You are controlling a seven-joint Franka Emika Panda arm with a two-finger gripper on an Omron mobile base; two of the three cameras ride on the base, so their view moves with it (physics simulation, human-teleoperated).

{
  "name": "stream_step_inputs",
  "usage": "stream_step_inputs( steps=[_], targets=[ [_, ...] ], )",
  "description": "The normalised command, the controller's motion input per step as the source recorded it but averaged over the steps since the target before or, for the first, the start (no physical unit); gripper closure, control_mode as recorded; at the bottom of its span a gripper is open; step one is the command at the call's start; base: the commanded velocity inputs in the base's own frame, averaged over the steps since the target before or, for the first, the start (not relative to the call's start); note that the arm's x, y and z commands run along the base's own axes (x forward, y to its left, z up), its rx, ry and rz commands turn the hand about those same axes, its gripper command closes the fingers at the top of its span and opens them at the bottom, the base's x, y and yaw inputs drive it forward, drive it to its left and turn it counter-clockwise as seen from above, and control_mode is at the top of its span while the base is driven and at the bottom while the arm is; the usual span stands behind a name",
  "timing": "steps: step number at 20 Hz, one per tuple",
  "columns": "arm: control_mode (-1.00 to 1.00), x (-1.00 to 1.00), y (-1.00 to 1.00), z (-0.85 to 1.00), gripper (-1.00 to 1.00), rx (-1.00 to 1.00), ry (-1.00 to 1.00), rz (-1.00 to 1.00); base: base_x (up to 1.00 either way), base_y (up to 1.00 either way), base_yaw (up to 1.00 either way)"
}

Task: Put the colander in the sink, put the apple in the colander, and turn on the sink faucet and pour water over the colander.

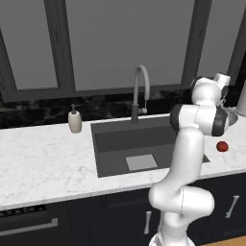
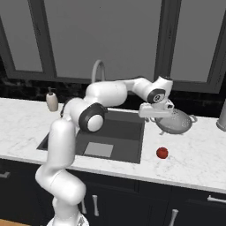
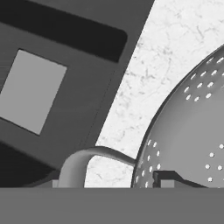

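colander (image 2: 175, 121) placement is the step in hand, as i judge it: the silvery bowl sits tilted just above or on the marble surface (image 1: 43, 163) to the right of the sink (image 2: 119, 132), and the pincer (image 2: 155, 115) is at its near rim. in the hand view one dark finger tip (image 3: 168, 178) shows inside the bowl's rim while the loop handle (image 3: 87, 159) curves just outside it, so the rim seems to lie between the fingers. whether they are pressed onto it i cannot tell.

next, by my reading, comes carrying the bowl leftward over the basin edge and lowering it onto the bottom, near the pale drain plate (image 1: 141, 162), kept level so the rim does not slip out of a thin grip.

apple (image 2: 162, 153) lies on the surface near the front edge, apart from the colander and just right of the sink. sink faucet (image 1: 140, 91) stands behind the basin, its spout arching forward, no water visible.

white veined marble tops dark cabinet fronts with pale bar handles. a beige soap dispenser (image 1: 74, 120) stands left of the sink, before a dark backsplash and large grey window panes.
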Motion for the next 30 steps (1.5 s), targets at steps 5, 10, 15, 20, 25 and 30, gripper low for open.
stream_step_inputs(
  steps=[5,10,15,20,25,30],
  targets=[
    [-1.00,-0.77,0.65,0.00,1.00,-0.02,-0.01,0.25,0.00,0.00,0.00],
    [-1.00,-0.69,0.62,0.00,1.00,-0.01,-0.01,0.23,0.00,0.00,0.00],
    [-1.00,-0.47,0.59,0.00,1.00,0.00,0.00,0.21,0.00,0.00,0.00],
    [-1.00,-0.20,0.54,-0.02,1.00,0.00,0.00,0.17,0.00,0.00,0.00],
    [-1.00,-0.01,0.54,-0.01,1.00,-0.01,0.00,0.15,0.00,0.00,0.00],
    [-1.00,-0.01,0.51,-0.08,1.00,-0.01,0.00,0.16,0.00,0.00,0.00]
  ],
)
